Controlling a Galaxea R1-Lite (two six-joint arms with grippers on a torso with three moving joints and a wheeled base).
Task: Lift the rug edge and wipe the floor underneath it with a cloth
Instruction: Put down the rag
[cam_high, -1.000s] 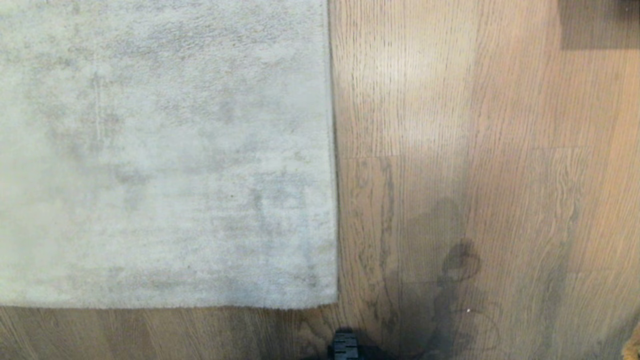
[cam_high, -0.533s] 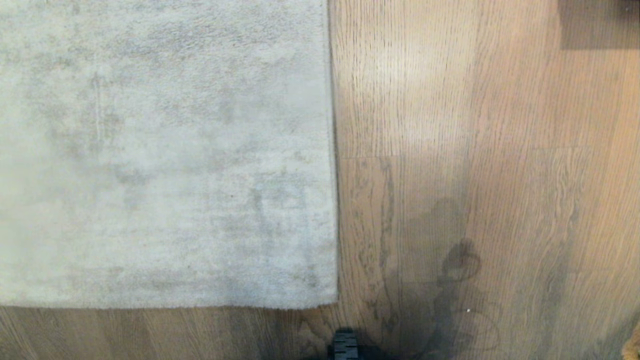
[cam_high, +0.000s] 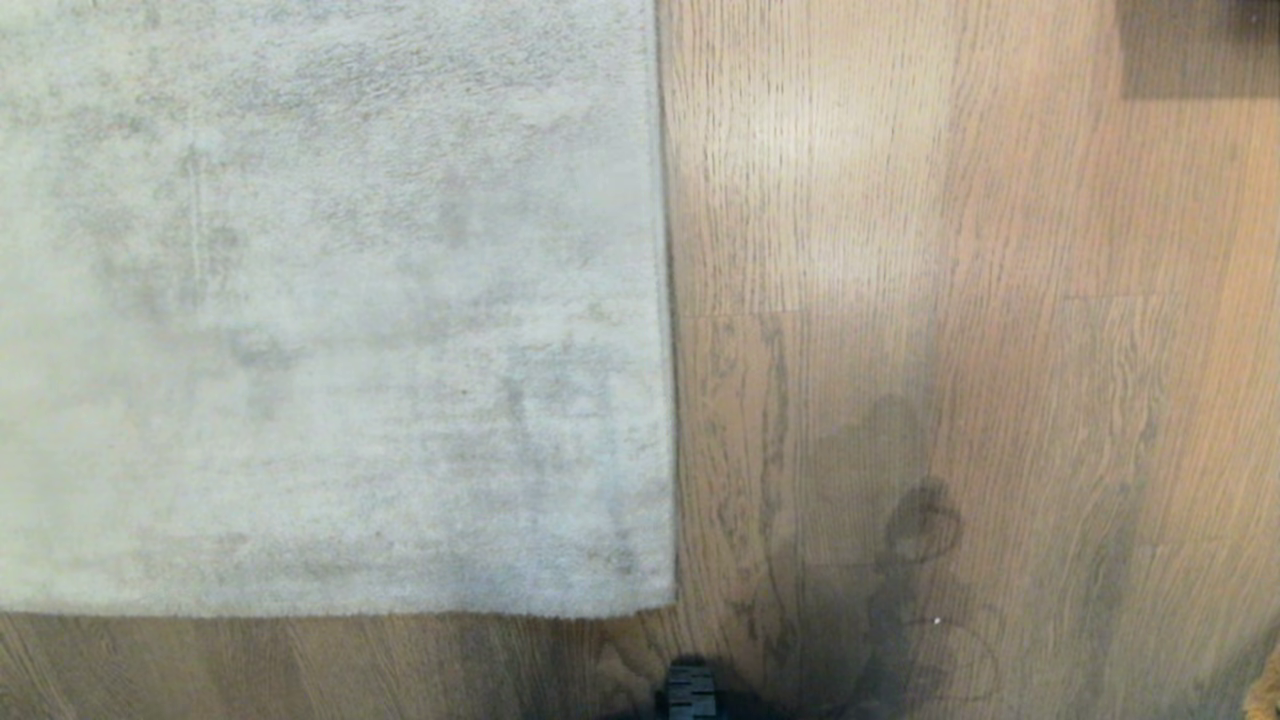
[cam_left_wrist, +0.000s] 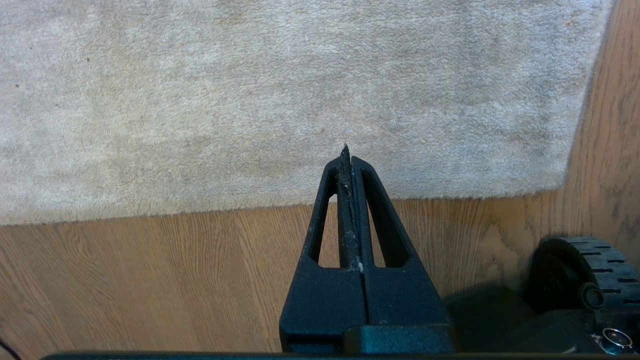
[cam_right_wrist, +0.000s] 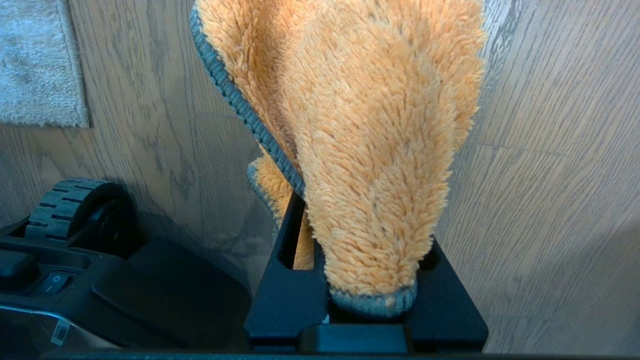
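The rug edge (cam_left_wrist: 280, 212) lies flat just ahead of the shut, empty left gripper (cam_left_wrist: 346, 150); the right gripper (cam_right_wrist: 350, 235) clamps the cloth (cam_right_wrist: 370, 130)

rug (cam_high: 330, 300): runs off the head view's top and left, so we see only one corner.
right gripper (cam_right_wrist: 367, 235): fingers buried under the cloth (cam_right_wrist: 370, 125); we can't make out the tips.
cloth top: cut off by the right wrist view's edge.
wheel (cam_high: 690, 692): just a sliver at the head view's bottom.
dark patch (cam_high: 1195, 48): top right corner, cropped, we can't identify it.
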